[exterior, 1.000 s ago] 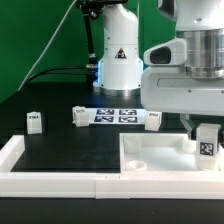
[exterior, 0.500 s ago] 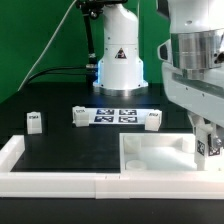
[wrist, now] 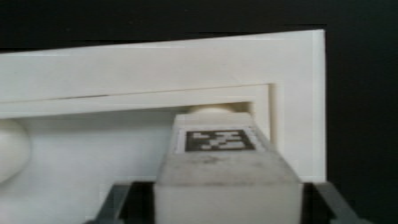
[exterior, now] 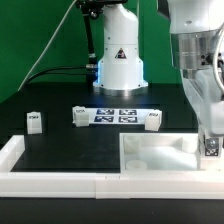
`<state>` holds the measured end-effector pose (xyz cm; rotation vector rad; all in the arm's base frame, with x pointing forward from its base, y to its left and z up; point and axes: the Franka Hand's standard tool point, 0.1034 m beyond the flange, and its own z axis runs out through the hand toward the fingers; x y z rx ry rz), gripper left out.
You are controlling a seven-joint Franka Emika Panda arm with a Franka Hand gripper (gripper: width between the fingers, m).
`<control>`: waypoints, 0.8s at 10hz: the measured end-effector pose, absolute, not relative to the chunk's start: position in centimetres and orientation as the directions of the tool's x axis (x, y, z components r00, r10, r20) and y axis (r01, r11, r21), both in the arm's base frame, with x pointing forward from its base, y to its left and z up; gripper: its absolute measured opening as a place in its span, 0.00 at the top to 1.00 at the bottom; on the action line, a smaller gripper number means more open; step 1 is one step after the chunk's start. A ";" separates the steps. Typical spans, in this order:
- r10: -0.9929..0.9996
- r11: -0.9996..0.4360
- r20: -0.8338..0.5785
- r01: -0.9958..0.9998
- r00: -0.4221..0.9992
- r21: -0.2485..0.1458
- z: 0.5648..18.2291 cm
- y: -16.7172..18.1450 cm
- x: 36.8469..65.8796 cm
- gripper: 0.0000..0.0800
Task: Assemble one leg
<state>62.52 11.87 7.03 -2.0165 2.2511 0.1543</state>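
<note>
My gripper [exterior: 211,140] is at the exterior view's far right, shut on a leg [exterior: 211,147], a small white block with a black-and-white tag. It holds the leg upright over the right near corner of the large white square piece [exterior: 150,152]. In the wrist view the leg [wrist: 222,155] sits between my dark fingers [wrist: 135,204], my gripper [wrist: 222,205] closed on its sides. A round corner hole [wrist: 210,108] of the square piece [wrist: 125,80] shows just beyond the leg's end. Whether the leg touches the piece I cannot tell.
Three more legs stand on the black table: one at the left [exterior: 34,121], one beside the marker board [exterior: 78,116], one at its right [exterior: 152,121]. The marker board [exterior: 116,115] lies before the robot base [exterior: 118,62]. A white wall [exterior: 50,180] runs along the front.
My gripper has turned in place, holding the leg at the square piece's right corner.
</note>
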 end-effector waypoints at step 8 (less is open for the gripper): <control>-0.615 -0.776 -0.095 -0.622 0.783 -0.100 7.1 12.2 62.5 0.19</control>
